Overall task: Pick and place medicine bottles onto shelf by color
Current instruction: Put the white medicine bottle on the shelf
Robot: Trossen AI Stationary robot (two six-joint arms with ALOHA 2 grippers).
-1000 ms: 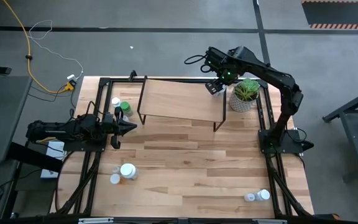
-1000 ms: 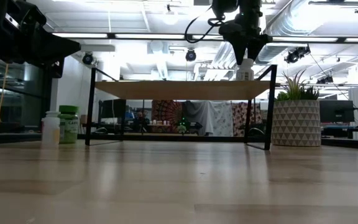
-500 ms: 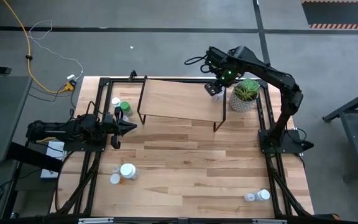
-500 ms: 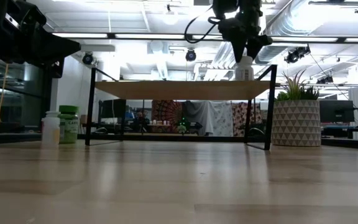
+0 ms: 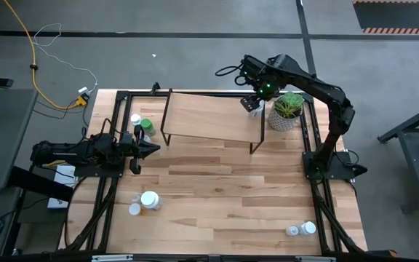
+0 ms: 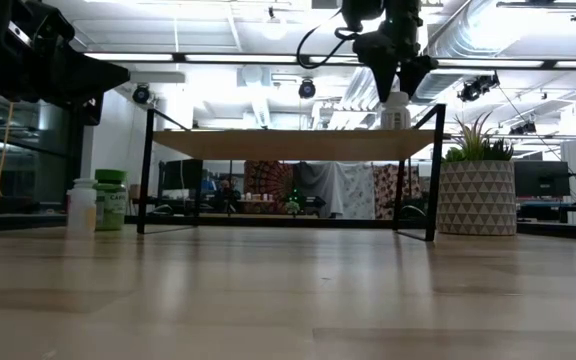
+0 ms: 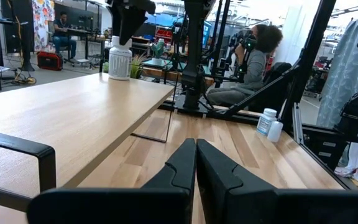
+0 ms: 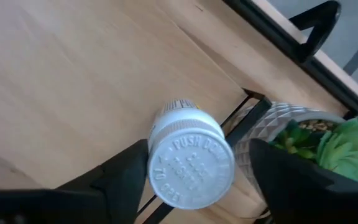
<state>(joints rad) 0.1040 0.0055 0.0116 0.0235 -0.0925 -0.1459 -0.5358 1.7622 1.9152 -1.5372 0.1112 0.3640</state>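
The shelf (image 5: 209,118) is a light-wood board on black legs at the table's far side. A white medicine bottle (image 6: 395,108) with a white cap stands upright on its far right corner, and shows too in the left wrist view as the bottle (image 7: 119,58). My right gripper (image 8: 191,168) hangs over it, open, pointing down, with a finger on either side of the cap. My left gripper (image 7: 196,152) is shut and holds nothing. It waits level at the table's left side, as the left gripper (image 5: 151,148), just near of the shelf's left end. My right gripper stands around the white bottle's cap (image 8: 191,163) from above. One finger (image 8: 126,174) lies right beside the cap's rim, and I cannot tell whether it touches. The other finger (image 8: 272,171) stands clear of it. The bottle rests upright on the shelf board.
A potted plant (image 5: 288,110) stands right of the shelf, close to my right arm. A white bottle (image 5: 135,119) and a green-capped bottle (image 5: 147,127) stand left of the shelf. Three white bottles (image 5: 148,200) stand near left, two more (image 5: 301,229) near right. The table's middle (image 5: 224,182) is bare wood.
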